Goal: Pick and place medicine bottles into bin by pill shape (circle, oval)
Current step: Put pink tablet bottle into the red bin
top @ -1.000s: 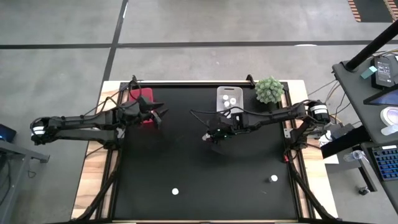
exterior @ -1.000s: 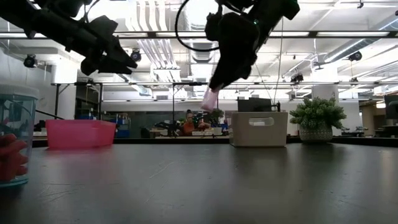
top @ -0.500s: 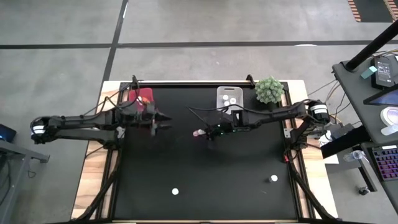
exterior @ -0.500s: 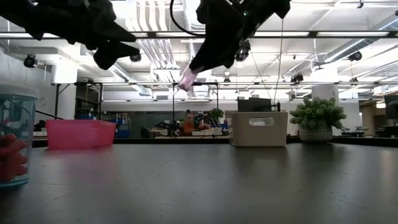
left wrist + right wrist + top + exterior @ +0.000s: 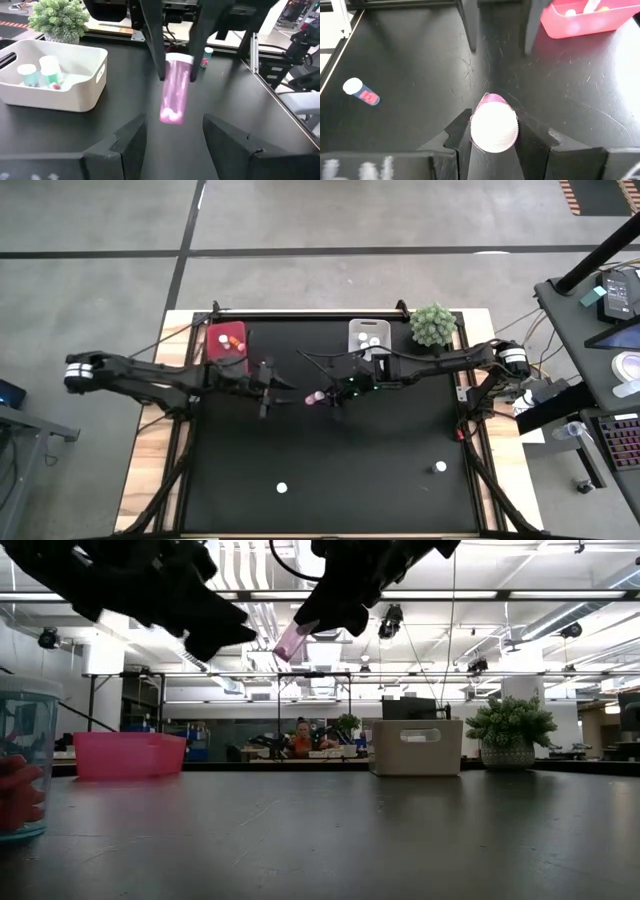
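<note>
While airborne, right gripper [image 5: 327,395] clamps translucent pink vial [image 5: 316,395] — white-capped cylinder.

Left gripper [image 5: 290,389] and right gripper [image 5: 322,395] meeting mid-table with a bottle [image 5: 313,396] between them, one bin [image 5: 228,340] far left, another bin [image 5: 369,337] far right, plant [image 5: 434,324] beside it, two bottles [image 5: 282,488] [image 5: 440,467] near

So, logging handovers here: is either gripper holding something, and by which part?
The right gripper holds a pink bottle by its white-capped end; the left gripper is open, holding nothing.
</note>
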`<act>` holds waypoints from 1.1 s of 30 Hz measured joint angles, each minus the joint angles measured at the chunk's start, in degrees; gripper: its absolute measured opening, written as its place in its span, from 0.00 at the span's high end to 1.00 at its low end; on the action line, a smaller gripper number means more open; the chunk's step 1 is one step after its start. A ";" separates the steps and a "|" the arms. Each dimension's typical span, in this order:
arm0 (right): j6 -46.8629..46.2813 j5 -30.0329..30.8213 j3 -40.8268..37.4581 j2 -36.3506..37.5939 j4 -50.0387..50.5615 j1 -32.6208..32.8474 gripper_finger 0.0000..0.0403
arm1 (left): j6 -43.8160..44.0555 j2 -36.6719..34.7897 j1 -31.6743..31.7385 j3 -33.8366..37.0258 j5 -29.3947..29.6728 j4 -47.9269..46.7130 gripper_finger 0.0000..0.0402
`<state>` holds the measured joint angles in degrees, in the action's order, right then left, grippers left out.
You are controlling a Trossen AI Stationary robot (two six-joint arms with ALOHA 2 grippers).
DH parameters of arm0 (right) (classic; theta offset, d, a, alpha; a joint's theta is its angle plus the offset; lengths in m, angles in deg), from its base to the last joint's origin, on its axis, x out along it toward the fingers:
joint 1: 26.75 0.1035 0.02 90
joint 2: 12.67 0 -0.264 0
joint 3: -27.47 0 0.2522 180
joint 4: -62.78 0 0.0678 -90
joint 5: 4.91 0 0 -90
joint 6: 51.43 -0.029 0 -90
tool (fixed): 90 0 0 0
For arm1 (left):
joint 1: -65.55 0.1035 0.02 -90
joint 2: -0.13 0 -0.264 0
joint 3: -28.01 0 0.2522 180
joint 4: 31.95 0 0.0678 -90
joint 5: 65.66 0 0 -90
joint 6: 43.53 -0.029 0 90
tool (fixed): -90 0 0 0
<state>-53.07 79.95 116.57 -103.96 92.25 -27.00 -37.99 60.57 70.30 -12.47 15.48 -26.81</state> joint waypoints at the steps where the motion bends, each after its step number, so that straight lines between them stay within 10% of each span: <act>1: 0.04 -0.01 0.01 0.00 0.02 0.00 0.71 | 0.00 1.71 0.00 0.00 0.06 2.00 0.56; 12: 1.28 0.01 0.01 0.00 0.48 0.00 0.71 | -0.02 15.89 0.00 0.00 -1.25 21.67 0.56; 33: 1.92 0.05 0.12 0.00 0.72 0.00 0.71 | 1.49 23.13 -0.04 0.00 -2.27 28.88 0.60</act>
<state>-51.15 80.01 116.69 -103.96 92.97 -27.00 -36.50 83.70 70.26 -12.47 13.21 2.07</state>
